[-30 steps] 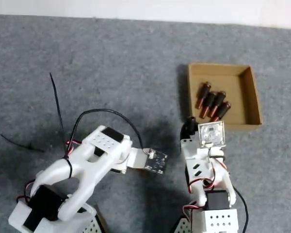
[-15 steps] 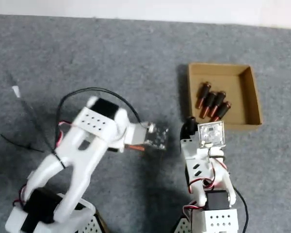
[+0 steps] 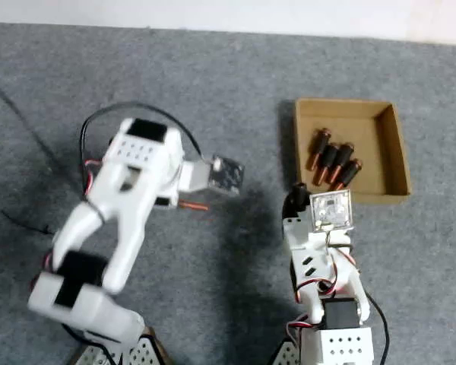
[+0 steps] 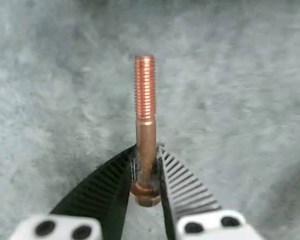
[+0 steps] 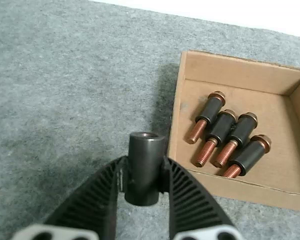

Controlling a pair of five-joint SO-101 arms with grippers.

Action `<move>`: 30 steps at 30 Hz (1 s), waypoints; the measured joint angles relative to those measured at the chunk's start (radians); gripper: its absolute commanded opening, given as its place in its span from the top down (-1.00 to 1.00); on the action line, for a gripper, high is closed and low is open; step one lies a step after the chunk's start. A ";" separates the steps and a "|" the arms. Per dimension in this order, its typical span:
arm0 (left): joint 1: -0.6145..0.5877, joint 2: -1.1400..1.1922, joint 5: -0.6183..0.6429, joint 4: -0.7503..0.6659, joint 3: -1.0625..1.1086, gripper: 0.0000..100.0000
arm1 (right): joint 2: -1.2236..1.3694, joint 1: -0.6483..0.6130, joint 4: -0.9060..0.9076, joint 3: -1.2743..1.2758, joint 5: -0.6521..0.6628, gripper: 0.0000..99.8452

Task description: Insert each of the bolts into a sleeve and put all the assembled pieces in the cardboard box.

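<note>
Starting at the left gripper (image 4: 146, 150), its ribbed black fingers (image 4: 180, 177) are seen closed on a copper bolt (image 4: 145, 100), which is pinched just above its flanged head, with the plain shank and threaded end left pointing straight away from the jaws over the grey carpet (image 4: 240, 75). In the high view the same bolt (image 3: 191, 205) is glimpsed as a thin orange line under the wrist of the left arm (image 3: 129, 190), well apart from the cardboard box (image 3: 401, 163). The right gripper (image 5: 143, 161) is shown with its jaws clamped on a black sleeve (image 5: 144, 167), which is held by its sides with its open bore turned toward the wrist camera. From above, this sleeve (image 3: 295, 199) is found over the carpet, outside the box and just beside its near left corner, at the tip of the right arm (image 3: 319, 258). Inside the box, four assembled pieces (image 5: 225, 135) are laid side by side in a slanted row, each a black sleeve with a copper head showing at one end and a threaded tip at the other. A thin black strand (image 3: 23, 224) is seen lying on the carpet at the far left.
</note>
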 measured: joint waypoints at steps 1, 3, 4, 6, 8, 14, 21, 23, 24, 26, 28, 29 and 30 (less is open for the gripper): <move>-0.014 0.054 0.000 -0.006 -0.038 0.99 | 0.000 0.000 0.000 0.000 0.000 0.99; -0.037 0.163 0.000 -0.011 -0.123 0.98 | 0.000 0.000 -0.002 0.006 0.000 0.99; -0.043 0.210 0.000 -0.012 -0.167 0.98 | 0.000 0.000 -0.020 0.008 0.000 0.99; -0.052 0.296 0.002 -0.014 -0.247 0.86 | 0.000 0.000 -0.072 0.011 0.000 0.99; -0.052 0.353 0.032 -0.012 -0.324 0.62 | 0.000 0.000 -0.098 0.011 0.000 0.99; -0.052 0.385 0.333 -0.011 -0.489 0.32 | 0.000 0.000 -0.107 0.011 0.000 0.99; -0.051 0.387 0.825 -0.009 -0.605 0.32 | 0.000 0.000 -0.107 0.011 0.000 0.99; -0.057 0.387 1.023 0.005 -0.612 0.32 | 0.000 0.000 -0.107 0.011 0.000 0.99; -0.060 0.387 1.135 0.015 -0.612 0.32 | 0.000 0.000 -0.107 0.011 0.000 0.99; -0.063 0.387 1.358 0.029 -0.612 0.32 | 0.000 0.000 -0.107 0.011 0.000 0.99; -0.061 0.387 1.593 0.031 -0.612 0.32 | 0.000 0.000 -0.107 0.011 0.002 0.99; -0.057 0.387 1.683 0.031 -0.612 0.32 | 0.000 0.000 -0.107 0.011 0.012 0.99; -0.046 0.387 1.771 0.031 -0.612 0.32 | 0.000 0.000 -0.107 0.011 0.025 0.99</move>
